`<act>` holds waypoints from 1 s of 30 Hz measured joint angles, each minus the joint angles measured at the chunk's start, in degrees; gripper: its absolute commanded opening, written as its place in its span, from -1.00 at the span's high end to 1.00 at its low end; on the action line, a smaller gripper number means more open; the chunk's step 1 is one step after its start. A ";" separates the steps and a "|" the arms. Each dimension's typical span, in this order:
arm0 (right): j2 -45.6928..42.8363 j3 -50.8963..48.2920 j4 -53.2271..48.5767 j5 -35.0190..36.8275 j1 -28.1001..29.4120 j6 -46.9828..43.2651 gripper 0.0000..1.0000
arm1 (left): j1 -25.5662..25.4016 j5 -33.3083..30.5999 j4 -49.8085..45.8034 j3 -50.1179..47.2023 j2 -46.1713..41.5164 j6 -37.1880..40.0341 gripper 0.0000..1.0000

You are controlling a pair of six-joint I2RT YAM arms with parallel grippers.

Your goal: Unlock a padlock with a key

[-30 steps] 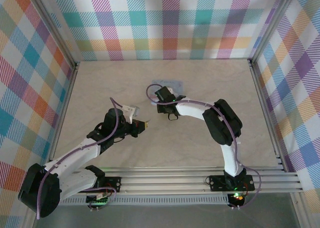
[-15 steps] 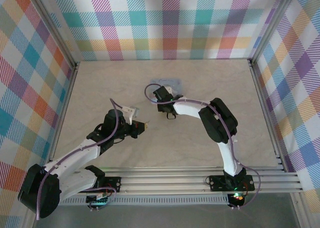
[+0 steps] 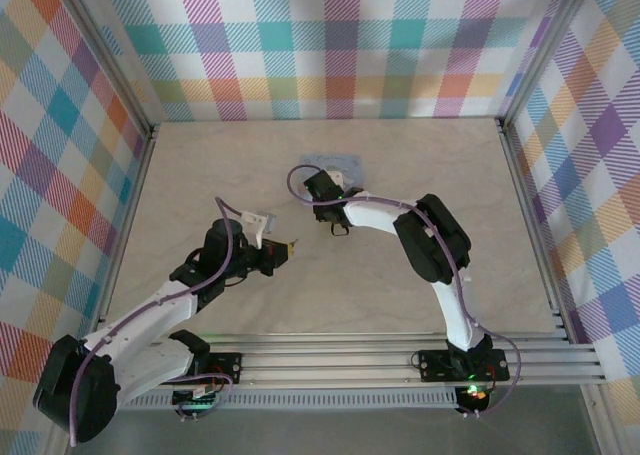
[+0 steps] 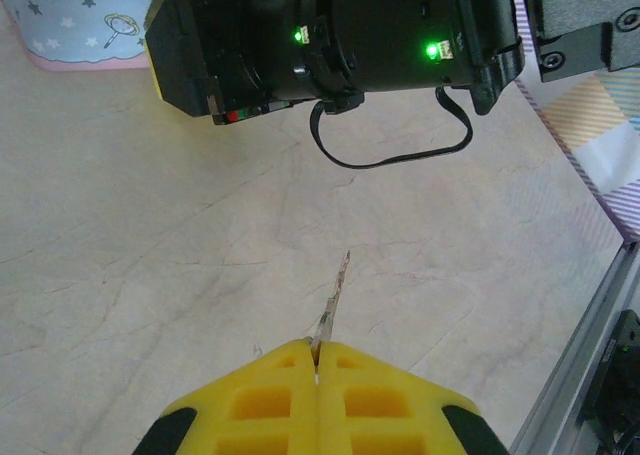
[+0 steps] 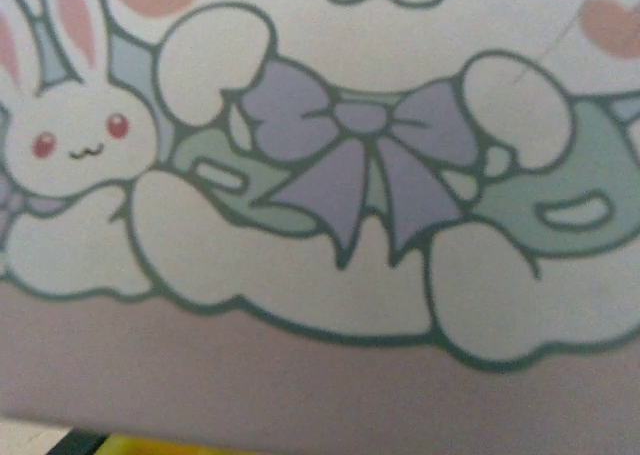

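My left gripper [image 4: 316, 353] is shut on the key [image 4: 333, 297], a slim metal sliver that sticks out past the yellow tips and hovers over the table. From above, the left gripper [image 3: 284, 246] is at centre left and the key [image 3: 292, 242] points right. A printed case lies flat, pale blue-grey, beyond the right gripper [image 3: 325, 175], which reaches over its near edge. In the right wrist view the case's [image 5: 350, 225] printed face with a bunny and bow sits right in front of the lens. A strip of a yellow fingertip [image 5: 150, 446] peeks out below it, and the jaws are hidden.
The right arm's black wrist body [image 4: 330, 35] with green lights hangs just ahead of the key, with the printed case's edge [image 4: 70, 25] behind it on the left. Metal rails [image 3: 400, 360] run along the near edge. Checkered walls [image 3: 340, 45] enclose the table.
The right wrist has shifted slightly left and closer onto the printed case. The left gripper with the key has barely moved.
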 measured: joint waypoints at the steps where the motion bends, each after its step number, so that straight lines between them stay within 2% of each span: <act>1: 0.00 0.00 0.00 0.00 0.00 -0.17 0.55 | 0.00 -0.07 0.02 -0.37 -0.59 0.00 1.00; 8: -1.01 -0.94 -0.37 -0.44 -0.09 -1.07 0.75 | 0.00 0.04 -0.07 -1.95 -2.67 0.02 1.00; 14: -6.62 -5.29 -3.30 -3.87 -0.39 -1.09 0.87 | 0.00 1.70 0.24 -2.10 -2.71 1.33 1.00; 22: -14.27 -8.66 -9.49 -11.87 -0.94 -0.85 0.96 | -1.16 5.57 4.50 -2.10 3.82 3.13 1.00; 30: -19.98 -10.29 -15.82 -19.76 -1.79 -0.15 0.99 | -4.90 5.05 11.69 -2.10 9.07 3.91 1.00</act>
